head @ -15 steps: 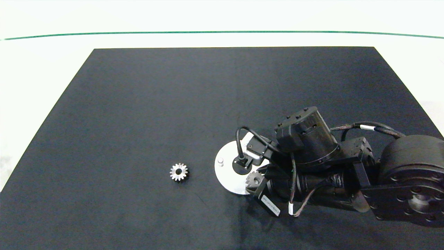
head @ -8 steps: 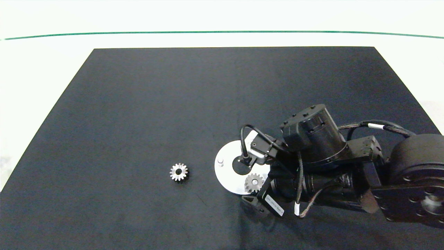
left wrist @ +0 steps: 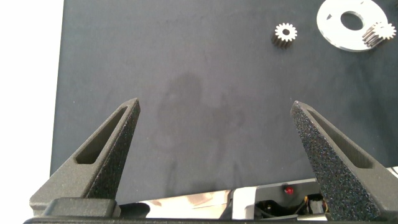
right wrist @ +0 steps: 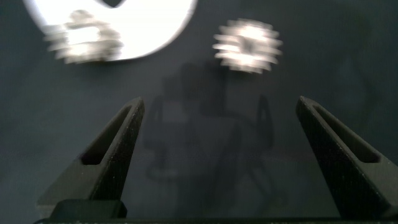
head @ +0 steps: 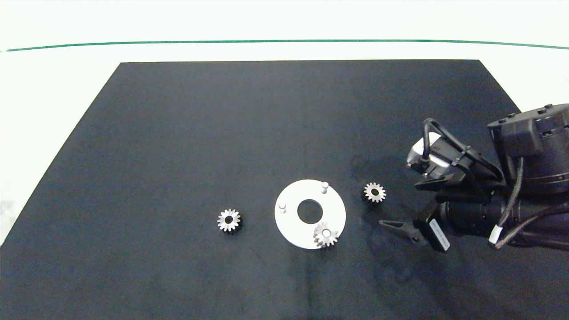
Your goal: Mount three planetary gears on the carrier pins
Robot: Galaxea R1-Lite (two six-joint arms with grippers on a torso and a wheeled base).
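From above, a white carrier disc [head: 310,214] lies on a black mat [head: 222,133] with one planetary gear [head: 326,234] seated on its nearest pin. Two carrier pins, one at the far edge [head: 325,186] and one at the left [head: 282,206], stand bare. A second gear [head: 229,220] lies flat on the mat well to the left of the disc, and a third gear [head: 374,192] lies just right of it. The right gripper [head: 402,209], its fingers spread wide and holding nothing, hangs right of the disc near the third gear. A white label [head: 438,235] on its body carries print too small to read. Half a second ago this arm covered the disc's right half with its fingers beside the seated gear; it has since pulled back to the right, uncovering the far pin and the third gear. The gear on the left has not moved.

In the left wrist view, the left gripper [left wrist: 214,130] is parked over bare mat, fingers wide apart and empty, with the loose gear [left wrist: 285,32] and the disc [left wrist: 348,25] well beyond it.

In the right wrist view, the open fingers [right wrist: 112,155] frame the mat, with the third gear [right wrist: 247,45] and the seated gear [right wrist: 79,36] on the disc's rim [right wrist: 168,25] ahead of them.
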